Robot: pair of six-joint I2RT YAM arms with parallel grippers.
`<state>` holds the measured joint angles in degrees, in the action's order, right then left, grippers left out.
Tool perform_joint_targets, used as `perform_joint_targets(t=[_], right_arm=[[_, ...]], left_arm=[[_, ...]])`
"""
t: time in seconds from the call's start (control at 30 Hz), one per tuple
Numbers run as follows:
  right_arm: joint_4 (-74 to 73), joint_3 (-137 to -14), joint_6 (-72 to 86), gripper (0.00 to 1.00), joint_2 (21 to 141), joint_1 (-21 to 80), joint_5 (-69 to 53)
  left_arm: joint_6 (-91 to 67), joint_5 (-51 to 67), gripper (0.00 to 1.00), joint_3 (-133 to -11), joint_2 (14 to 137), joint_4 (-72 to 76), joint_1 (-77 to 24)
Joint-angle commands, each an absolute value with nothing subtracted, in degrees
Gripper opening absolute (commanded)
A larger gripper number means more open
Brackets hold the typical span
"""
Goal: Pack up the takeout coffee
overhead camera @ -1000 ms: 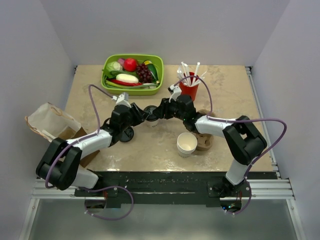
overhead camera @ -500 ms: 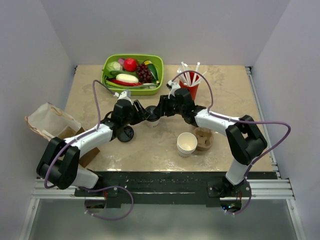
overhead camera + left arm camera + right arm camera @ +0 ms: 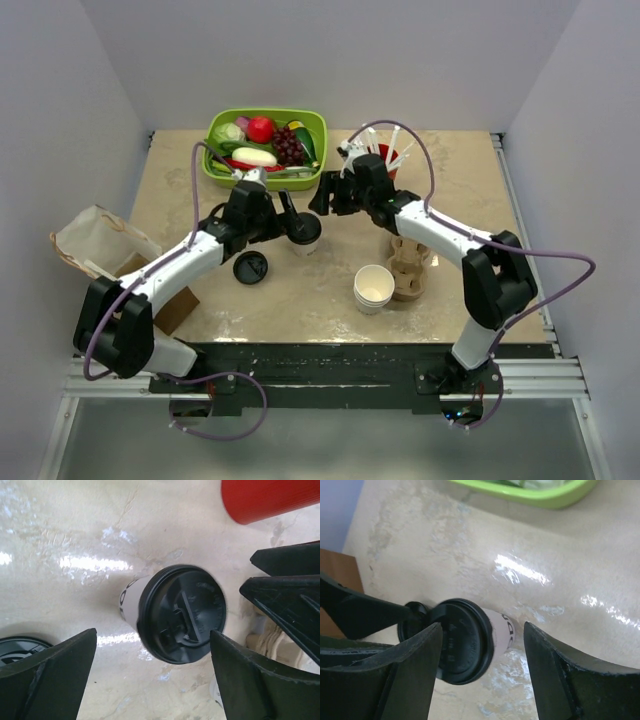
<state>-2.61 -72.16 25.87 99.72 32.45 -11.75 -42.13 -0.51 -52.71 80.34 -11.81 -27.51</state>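
Note:
The takeout coffee (image 3: pixel 306 231), a small white paper cup with a black lid, stands upright on the marble table between my two grippers. My left gripper (image 3: pixel 288 215) hangs just left of it, jaws wide open and clear of the cup. In the left wrist view the lid (image 3: pixel 182 612) sits just beyond the spread fingers (image 3: pixel 55 680). My right gripper (image 3: pixel 322 203) is above and right of the cup, also open. In the right wrist view the coffee (image 3: pixel 497 627) shows between its fingers (image 3: pixel 560 675), with a gap on the right side.
A loose black lid (image 3: pixel 250 267) lies left of the cup. A stack of white cups (image 3: pixel 374 286) and the brown carrier (image 3: pixel 409 268) sit to the right. At the back stand a green basket (image 3: pixel 222 160) of produce and a red cup (image 3: pixel 380 180) of stirrers. A paper bag (image 3: pixel 95 240) lies far left.
Both grippers have opened wide and drawn back from the coffee, which stays where it stood. The right arm has swung toward the back, uncovering the carrier.

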Motion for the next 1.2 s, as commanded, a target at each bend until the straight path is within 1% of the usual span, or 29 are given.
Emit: perform_joint_targets(t=[0.0,0.03,0.1,0.13,0.17,0.2,0.33,0.43,0.47,0.57,0.63,0.7,0.87,1.07,1.17], right_arm=[[-0.80,-76.90,24.44,0.70,91.42,32.43,-12.57],[-0.27,-76.82,24.26,0.76,89.93,31.91,-12.13],[2.87,-75.50,25.13,0.84,84.85,30.68,-13.18],[3.77,-74.98,25.66,0.92,83.25,28.41,-15.01],[4.91,-73.40,26.27,0.97,81.41,27.08,-15.81],[7.18,-72.34,26.98,0.98,78.17,25.77,-16.60],[6.34,-68.30,25.76,0.98,70.85,19.53,-13.72],[0.19,-66.54,22.24,0.98,66.29,19.07,-4.07],[-2.61,-65.75,22.15,0.98,65.14,19.07,3.44],[-11.58,-63.82,25.13,0.98,61.79,18.98,16.12],[-17.91,-63.02,27.59,0.98,60.39,18.98,20.81],[-20.82,-61.27,26.30,0.98,58.37,18.90,22.06],[-21.88,-57.40,23.12,0.98,54.24,18.98,18.46],[-26.97,-55.55,26.80,0.98,53.35,18.98,22.58],[-29.87,-53.88,29.70,0.95,54.40,18.90,23.47]], left_arm=[[-38.32,-2.63,1.00,-61.95,76.13,-16.25,-27.69],[-38.15,-3.94,1.00,-62.66,75.24,-17.13,-27.60],[-38.14,-6.49,1.00,-63.98,71.74,-18.27,-27.60],[-38.32,-7.55,1.00,-64.25,70.50,-18.89,-27.60],[-38.41,-8.78,1.00,-64.34,69.18,-19.33,-27.60],[-38.76,-10.96,0.99,-64.07,66.65,-20.12,-27.60],[-40.43,-12.65,1.00,-62.58,62.23,-23.37,-27.51],[-41.83,-15.55,1.00,-61.62,60.30,-27.77,-27.51],[-42.01,-16.08,1.00,-61.00,59.86,-28.38,-27.51],[-42.80,-16.79,1.00,-57.66,57.84,-28.74,-27.51],[-43.15,-16.53,1.00,-56.34,57.74,-29.53,-27.51],[-43.07,-16.26,1.00,-55.99,57.83,-30.93,-27.51],[-43.07,-16.26,1.00,-56.51,57.83,-32.25,-27.51],[-42.89,-17.58,1.00,-57.57,58.45,-34.45,-27.51],[-43.24,-17.75,1.00,-57.13,58.71,-34.63,-27.51]])
